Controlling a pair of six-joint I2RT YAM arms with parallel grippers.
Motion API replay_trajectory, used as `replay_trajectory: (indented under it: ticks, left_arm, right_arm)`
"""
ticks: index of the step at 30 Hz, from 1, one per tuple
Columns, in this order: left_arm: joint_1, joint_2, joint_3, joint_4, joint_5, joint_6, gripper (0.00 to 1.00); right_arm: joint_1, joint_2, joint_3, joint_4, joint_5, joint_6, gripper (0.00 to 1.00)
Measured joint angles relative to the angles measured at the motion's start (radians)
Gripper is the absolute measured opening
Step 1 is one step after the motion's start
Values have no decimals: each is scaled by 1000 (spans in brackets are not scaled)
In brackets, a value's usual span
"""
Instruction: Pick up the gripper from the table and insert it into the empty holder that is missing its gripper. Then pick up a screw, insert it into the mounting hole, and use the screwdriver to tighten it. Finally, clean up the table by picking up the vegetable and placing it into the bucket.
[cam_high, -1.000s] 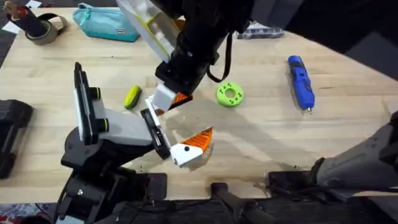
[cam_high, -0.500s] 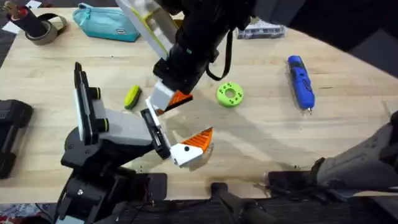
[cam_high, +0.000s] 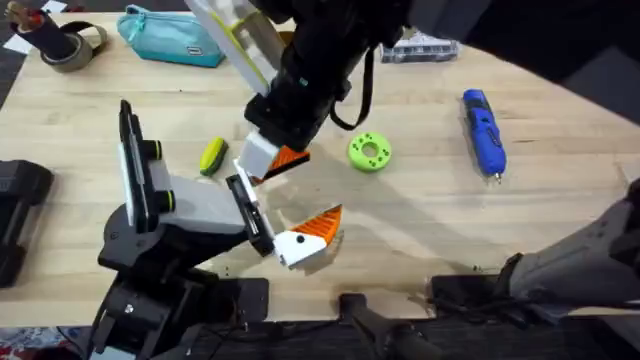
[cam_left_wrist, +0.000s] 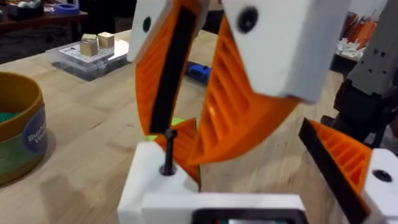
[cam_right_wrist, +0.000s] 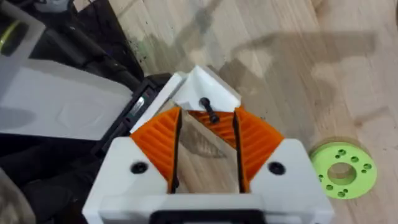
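My left gripper (cam_high: 290, 195) is held open above the table. One orange finger (cam_left_wrist: 339, 163) sits at one end of its rail. At the other end is the white base (cam_right_wrist: 205, 87) of the mounted gripper (cam_left_wrist: 149, 183). A black screw (cam_right_wrist: 208, 111) stands upright in that base (cam_left_wrist: 167, 152). My right gripper (cam_right_wrist: 206, 118) hangs right over it, its orange fingers (cam_left_wrist: 230, 106) apart on either side of the screw, not visibly clamping it. The blue screwdriver (cam_high: 484, 132) lies at the far right. The yellow vegetable (cam_high: 212, 156) lies left of the grippers. The bucket (cam_left_wrist: 18, 124) stands beyond them.
A green disc (cam_high: 369, 151) with holes lies just right of the right gripper. A teal pouch (cam_high: 170, 38) and a tape roll (cam_high: 65, 45) sit at the far left. A clear box with wooden cubes lies at the back.
The right gripper has crept slightly toward the table's far side over the screw. Nothing else has moved.
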Motion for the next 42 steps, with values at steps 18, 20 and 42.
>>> replay_trajectory:
  ticks: [18,20,42]
  left_arm:
    - [0,0,0,0,0,0,987]
    - [0,0,0,0,0,0,986]
    - [0,0,0,0,0,0,986]
  right_arm:
    - [0,0,0,8,0,-5,128]
    - [0,0,0,8,0,-9,41]
    - [0,0,14,33,0,-11,6]
